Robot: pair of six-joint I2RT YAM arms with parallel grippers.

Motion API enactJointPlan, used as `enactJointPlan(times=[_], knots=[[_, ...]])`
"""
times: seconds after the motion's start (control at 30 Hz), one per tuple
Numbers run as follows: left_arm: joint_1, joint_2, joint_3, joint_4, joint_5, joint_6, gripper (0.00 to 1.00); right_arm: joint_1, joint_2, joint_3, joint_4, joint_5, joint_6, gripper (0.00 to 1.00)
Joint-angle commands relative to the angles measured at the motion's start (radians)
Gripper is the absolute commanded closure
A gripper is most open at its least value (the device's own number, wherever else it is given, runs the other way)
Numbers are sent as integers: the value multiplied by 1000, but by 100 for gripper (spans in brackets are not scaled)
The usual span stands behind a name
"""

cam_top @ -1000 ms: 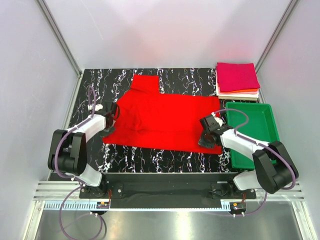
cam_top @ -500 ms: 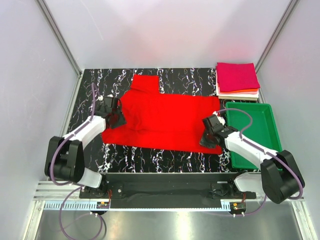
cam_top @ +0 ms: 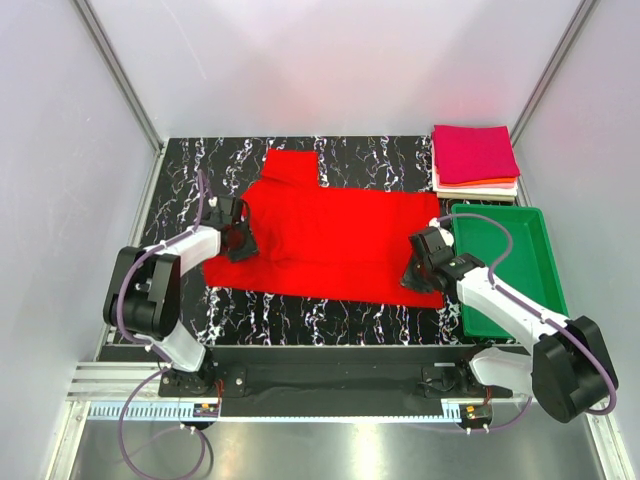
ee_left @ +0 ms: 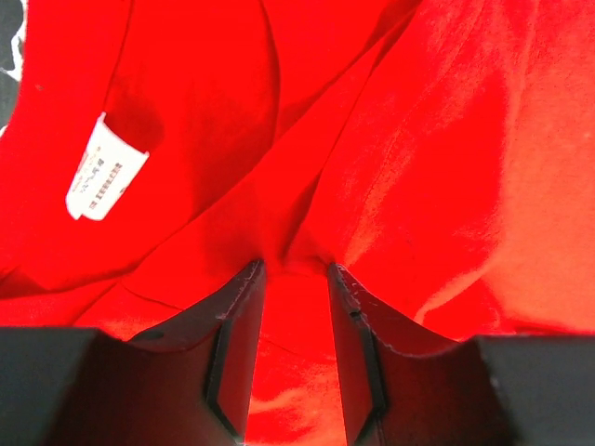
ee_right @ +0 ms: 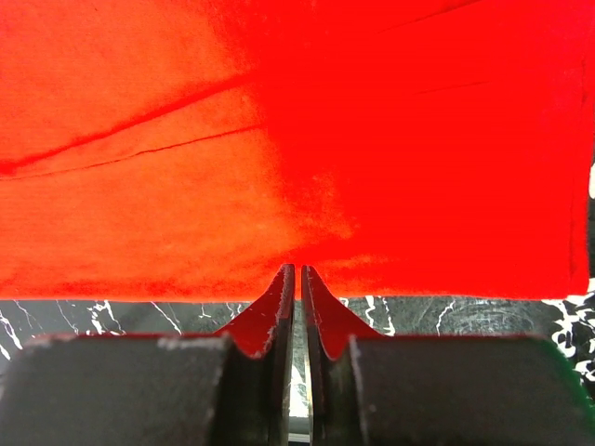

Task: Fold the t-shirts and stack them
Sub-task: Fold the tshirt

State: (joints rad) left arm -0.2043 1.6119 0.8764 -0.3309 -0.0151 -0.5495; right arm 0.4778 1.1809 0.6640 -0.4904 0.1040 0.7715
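top external: red t-shirt point(cam_top: 330, 240) lies spread out in the middle of the dark marbled surface point(cam_top: 300, 315), one sleeve poking toward the far side, not folded yet. folded stack point(cam_top: 475, 155) sits at the far right corner, magenta on top, orange and white under it, so that is probably where the red one ends up. green tray point(cam_top: 505, 262) is on the right, just near of the stack and just beside the shirt's right edge.

left claw point(cam_top: 238, 240) is down on the shirt's left end, where the cloth is rumpled. left wrist view: jaws spread partway, red cloth showing in the gap, creases fanning out from the tips. reads as parted over a bunched ridge, not clamped. white label point(ee_left: 107, 167) shows far left of the tips, so likely an inside seam is turned up here.

right claw point(cam_top: 418, 272) is at the shirt's near right corner. right wrist view: jaws pressed nearly together, only a thin slit, tips right at the near hem where cloth meets surface. cannot tell if any hem is nipped.

why opposite ends: my guess is one claw per end, so the shirt can be lifted and folded evenly; pulling one end only would drag it askew. risk: left grabs several layers of the rumple.
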Motion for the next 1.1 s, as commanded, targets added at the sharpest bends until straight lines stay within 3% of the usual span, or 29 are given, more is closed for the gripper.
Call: enactJointPlan(times=[0.0, 0.33, 0.73, 0.8, 0.93, 1.07], knots=[[0, 23, 50, 47, -3, 13, 61, 5, -24, 40, -13, 16, -5, 87], [-7, 29, 91, 3, -9, 25, 69, 5, -15, 43, -13, 25, -6, 87], [-35, 49, 119, -16, -45, 20, 71, 5, -7, 37, -11, 28, -9, 87], [-41, 55, 124, -17, -43, 22, 75, 4, -23, 32, -11, 33, -6, 87], [-50, 51, 133, -17, -43, 20, 97, 5, -41, 28, -14, 36, -1, 86], [-66, 40, 165, -16, -37, 19, 100, 5, -56, 28, -13, 33, -3, 86]])
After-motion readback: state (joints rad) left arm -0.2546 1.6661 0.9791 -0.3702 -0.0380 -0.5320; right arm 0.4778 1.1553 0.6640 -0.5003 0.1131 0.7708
